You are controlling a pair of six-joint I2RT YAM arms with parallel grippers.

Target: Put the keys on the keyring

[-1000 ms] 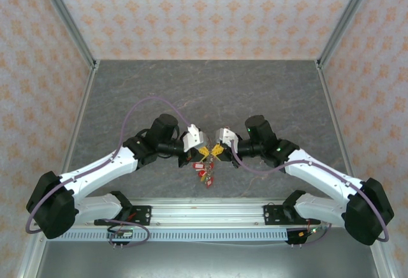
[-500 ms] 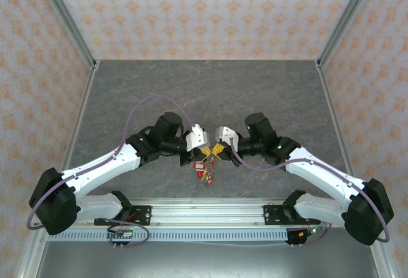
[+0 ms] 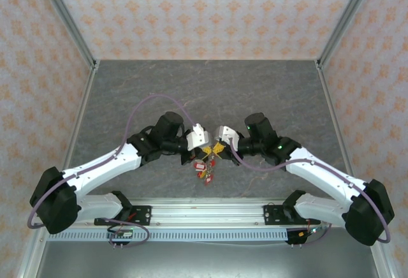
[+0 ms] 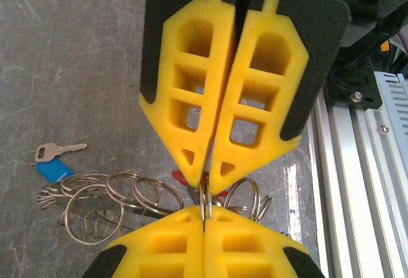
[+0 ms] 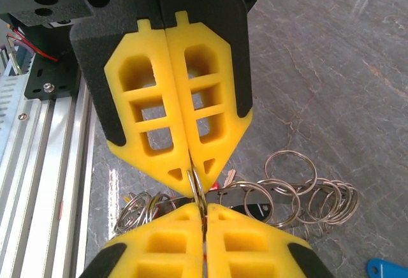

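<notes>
Because the keyring (image 4: 204, 200) looks thin, stiff and slippery, we grip its wire with left gripper (image 4: 205, 175) and right gripper (image 5: 192, 172) clamped tight (tip to tip).

The left arm (image 3: 102, 163) and right arm (image 3: 325, 176) had white link shells and bulky black joint housings, with a purple cable (image 3: 153, 97) looping along each. A green light (image 3: 278, 143) glowed on the right one. The left gripper (image 4: 204, 213) and right gripper (image 5: 204, 209) wore yellow lattice fingers (image 5: 166, 227) tapering to points and backed by black foam. A silver screw (image 5: 48, 87) sat in a black bracket.
</notes>
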